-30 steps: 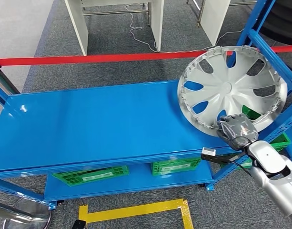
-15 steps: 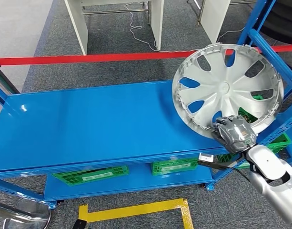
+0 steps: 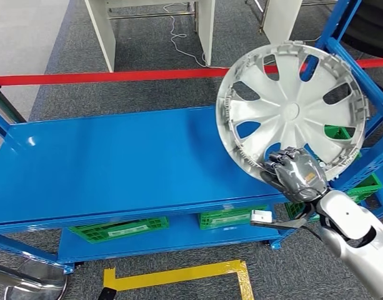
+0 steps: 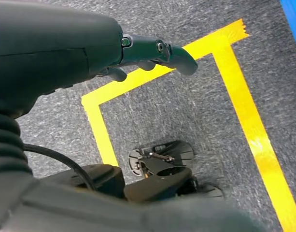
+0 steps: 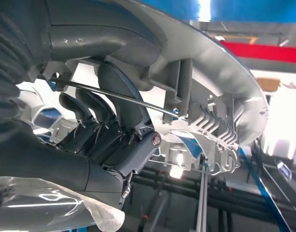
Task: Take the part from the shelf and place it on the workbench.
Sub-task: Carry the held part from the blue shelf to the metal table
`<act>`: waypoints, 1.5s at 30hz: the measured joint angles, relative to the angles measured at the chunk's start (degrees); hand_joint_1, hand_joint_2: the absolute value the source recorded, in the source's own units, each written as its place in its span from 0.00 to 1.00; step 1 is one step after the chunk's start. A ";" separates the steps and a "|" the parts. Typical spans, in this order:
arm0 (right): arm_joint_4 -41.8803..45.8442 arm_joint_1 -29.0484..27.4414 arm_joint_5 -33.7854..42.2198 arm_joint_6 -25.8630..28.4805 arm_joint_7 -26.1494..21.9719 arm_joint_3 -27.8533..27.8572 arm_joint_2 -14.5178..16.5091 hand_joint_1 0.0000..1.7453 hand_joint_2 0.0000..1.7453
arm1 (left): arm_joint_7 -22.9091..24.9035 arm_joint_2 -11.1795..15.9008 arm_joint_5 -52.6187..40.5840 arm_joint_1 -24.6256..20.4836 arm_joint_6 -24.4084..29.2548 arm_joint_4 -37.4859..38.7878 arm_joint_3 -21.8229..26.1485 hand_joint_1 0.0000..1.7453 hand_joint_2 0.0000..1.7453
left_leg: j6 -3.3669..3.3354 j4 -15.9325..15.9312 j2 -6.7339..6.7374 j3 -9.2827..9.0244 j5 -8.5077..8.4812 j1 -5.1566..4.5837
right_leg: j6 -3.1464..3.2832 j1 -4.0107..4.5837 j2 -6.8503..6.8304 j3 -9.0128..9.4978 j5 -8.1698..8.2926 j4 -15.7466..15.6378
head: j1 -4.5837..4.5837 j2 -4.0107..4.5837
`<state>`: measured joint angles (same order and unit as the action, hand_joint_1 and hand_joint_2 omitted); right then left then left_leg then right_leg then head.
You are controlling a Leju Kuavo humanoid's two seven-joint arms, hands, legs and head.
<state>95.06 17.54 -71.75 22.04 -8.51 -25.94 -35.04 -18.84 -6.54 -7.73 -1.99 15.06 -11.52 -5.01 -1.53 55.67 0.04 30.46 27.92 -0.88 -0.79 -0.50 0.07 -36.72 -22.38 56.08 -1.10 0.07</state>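
Note:
A silver wheel cover [image 3: 293, 112] with spoke cut-outs is held tilted up above the right end of the blue workbench top [image 3: 119, 162]. My right hand [image 3: 295, 174] grips its lower rim. In the right wrist view the dark fingers [image 5: 102, 125] curl around the wheel cover's ribbed inner rim [image 5: 208, 125]. My left hand [image 4: 102, 48] hangs over the grey carpet with nothing in it, fingers stretched out.
Blue shelf uprights [image 3: 359, 75] stand at the right. Green crates [image 3: 119, 228] sit on the lower tier. Red tape [image 3: 109, 77] crosses the carpet beyond the bench. Yellow floor tape [image 3: 180, 275] lies in front of it. White desk legs [image 3: 102, 31] stand behind.
My right hand has carried the wheel cover leftward and tipped it more upright, away from the shelf uprights and further over the workbench's right end.

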 joint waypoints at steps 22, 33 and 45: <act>-3.00 15.56 4.77 -6.25 -1.56 -14.36 6.37 1.00 1.00 | 5.58 -2.66 2.57 -3.69 -1.57 0.00 1.52 0.00 1.00 | 0.15 0.03 0.06 0.04 -0.18 0.01 | 0.16 0.00 0.05 -0.09 0.13 0.12 | 0.00 0.00; -5.41 17.18 8.48 -8.18 -1.61 -17.73 7.18 1.00 1.00 | 5.40 -2.73 3.72 -3.65 -4.07 0.00 2.66 0.00 1.00 | 0.01 0.52 0.04 0.24 -0.09 -0.14 | -0.03 -0.08 0.01 -0.11 0.26 0.11 | 0.02 0.00; -6.08 17.02 9.40 -8.20 -1.30 -18.03 7.24 1.00 1.00 | 5.59 -2.87 3.76 -3.66 -4.25 0.00 3.27 0.00 1.00 | -1.54 0.48 0.51 2.16 -2.88 0.50 | -2.21 -0.55 -0.02 -5.60 -9.77 17.20 | -0.27 0.00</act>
<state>88.98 34.56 -62.34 13.84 -9.81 -43.97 -27.80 -13.25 -9.41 -3.97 -5.65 10.82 -11.52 -1.74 -3.07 56.15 0.55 32.63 25.03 -0.39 -3.00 -1.05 0.06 -42.32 -32.15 73.28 -1.38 0.07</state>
